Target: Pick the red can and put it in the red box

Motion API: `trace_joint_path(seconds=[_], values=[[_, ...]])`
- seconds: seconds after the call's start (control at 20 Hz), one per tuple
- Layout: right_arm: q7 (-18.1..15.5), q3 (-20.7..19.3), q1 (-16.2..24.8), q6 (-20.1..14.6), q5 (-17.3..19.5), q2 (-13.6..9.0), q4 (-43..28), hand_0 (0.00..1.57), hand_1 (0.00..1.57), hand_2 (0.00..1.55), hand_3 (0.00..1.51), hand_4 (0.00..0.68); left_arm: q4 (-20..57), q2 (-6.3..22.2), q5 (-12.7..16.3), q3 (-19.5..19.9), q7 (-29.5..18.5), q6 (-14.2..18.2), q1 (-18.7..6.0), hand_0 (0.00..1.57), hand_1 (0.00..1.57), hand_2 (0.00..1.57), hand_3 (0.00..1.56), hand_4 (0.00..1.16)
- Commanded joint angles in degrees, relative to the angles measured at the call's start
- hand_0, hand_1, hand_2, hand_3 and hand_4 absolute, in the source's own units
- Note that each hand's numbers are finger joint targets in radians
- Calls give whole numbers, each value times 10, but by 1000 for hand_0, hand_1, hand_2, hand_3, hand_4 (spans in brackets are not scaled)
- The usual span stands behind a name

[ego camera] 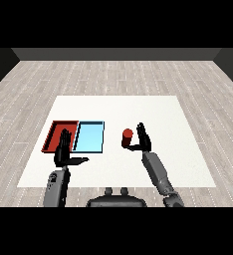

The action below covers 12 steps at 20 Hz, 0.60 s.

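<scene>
Touching red can (127,134), right hand (142,140) fingers straight

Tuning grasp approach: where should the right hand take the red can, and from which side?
Take the red can round its side wall, about mid-height, coming from its right. It stands upright on the table, so the curved wall is exposed, and the right hand already sits beside it on that side, fingers up, thumb reaching toward it.

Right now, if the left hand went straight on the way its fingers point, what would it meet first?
Most likely the red tray. The left hand has straight fingers pointing forward, already overlapping the tray's near edge in this view. Its height above the tray is unclear, so it might pass over it.
</scene>
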Motion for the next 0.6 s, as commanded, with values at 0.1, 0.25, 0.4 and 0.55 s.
trace_joint_path(seconds=[0.1, 0.25, 0.4, 0.55], values=[[-20, -4, -36, 13, -32, 0, 64, 0, 0, 0, 0, 0, -43, 1, -6, -10, 15, 0, 30, 0, 0, 0, 0, 0], [-27, 21, -59, -20, -55, 0, 98, 0, 0, 0, 0, 0, -15, -10, -20, -16, 19, 23, -15, 0, 0, 0, 0, 0], [-4, 28, -64, -37, -61, 0, 72, 0, 0, 0, 0, 0, 9, -8, -2, -7, -2, 1, -7, 0, 0, 0, 0, 0], [-46, 6, -90, -8, -60, 0, 150, 0, 0, 0, 0, 0, -29, 12, 10, 10, 10, -13, 23, 0, 0, 0, 0, 0]])
